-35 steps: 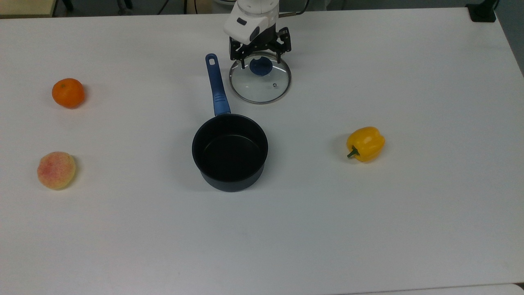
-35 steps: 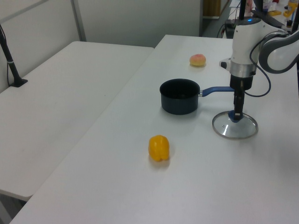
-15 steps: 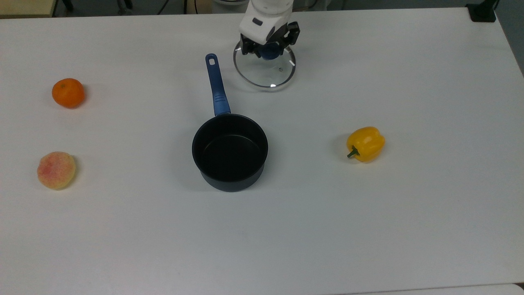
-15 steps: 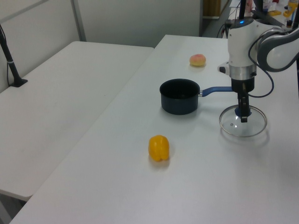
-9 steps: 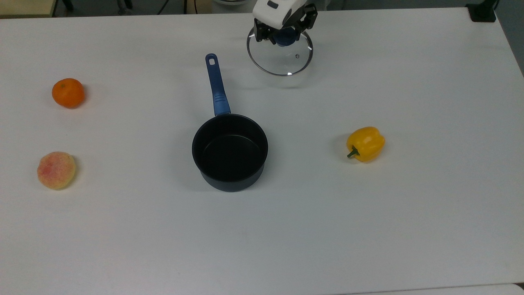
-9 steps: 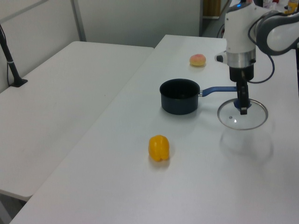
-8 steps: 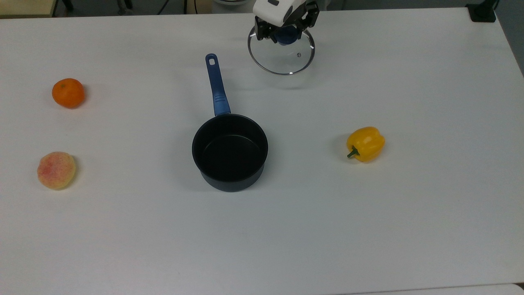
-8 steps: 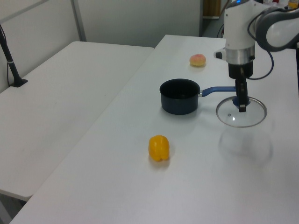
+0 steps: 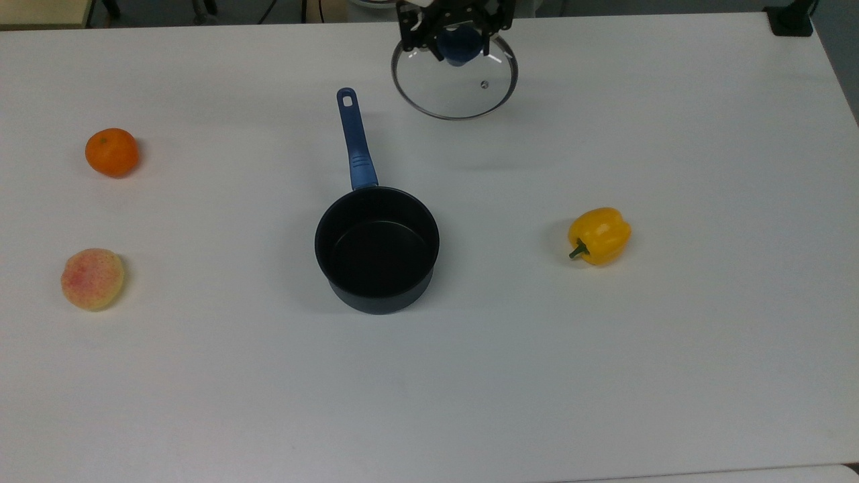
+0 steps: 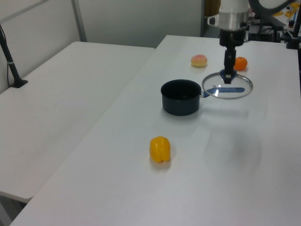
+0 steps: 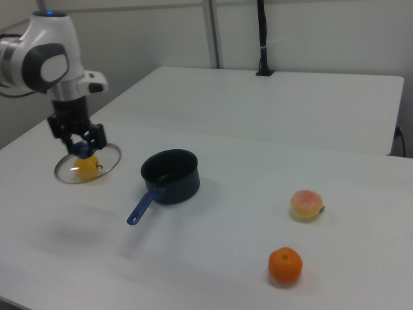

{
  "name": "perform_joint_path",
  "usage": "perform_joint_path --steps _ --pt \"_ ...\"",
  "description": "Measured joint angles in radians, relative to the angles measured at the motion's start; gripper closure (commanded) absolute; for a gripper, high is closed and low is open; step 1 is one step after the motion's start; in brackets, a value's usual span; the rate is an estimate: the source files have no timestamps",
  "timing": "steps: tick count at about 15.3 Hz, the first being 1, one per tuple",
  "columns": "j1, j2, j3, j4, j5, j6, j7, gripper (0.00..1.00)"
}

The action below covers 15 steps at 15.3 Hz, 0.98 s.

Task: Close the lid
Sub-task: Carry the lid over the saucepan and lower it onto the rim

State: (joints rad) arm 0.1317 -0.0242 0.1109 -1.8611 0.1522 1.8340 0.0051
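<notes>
The round glass lid point(image 9: 443, 87) with its metal rim hangs level in the air, well above the table. My gripper point(image 9: 458, 43) is shut on the blue knob at its centre. In the left view the lid point(image 10: 239, 84) floats to the right of the black saucepan point(image 10: 180, 96), over the pan's blue handle. The saucepan point(image 9: 377, 248) stands uncovered and empty in the middle of the table, its handle point(image 9: 356, 141) pointing toward the top view's upper edge. In the right view the gripper point(image 11: 82, 147) holds the lid point(image 11: 106, 158) to the left of the saucepan point(image 11: 170, 175).
A yellow bell pepper point(image 9: 598, 235) lies to the top view's right of the pan. An orange point(image 9: 111, 152) and a peach point(image 9: 92, 278) lie far to the top view's left. The white table point(image 9: 604, 376) is bare toward the top view's bottom edge.
The gripper closed on the knob and lifted the lid off the table. Over the last half second the lid has risen higher and shifted toward the pan's handle in the left view.
</notes>
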Motion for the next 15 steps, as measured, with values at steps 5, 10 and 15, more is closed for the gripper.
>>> perform_joint_path --steps 5,10,15 --pt "-0.012 0.150 -0.083 0.215 0.003 -0.043 0.000 0.88" --pt "-0.014 0.349 -0.121 0.458 0.004 -0.146 0.000 0.88" --pt "-0.014 0.468 -0.121 0.564 0.004 -0.149 0.004 0.88"
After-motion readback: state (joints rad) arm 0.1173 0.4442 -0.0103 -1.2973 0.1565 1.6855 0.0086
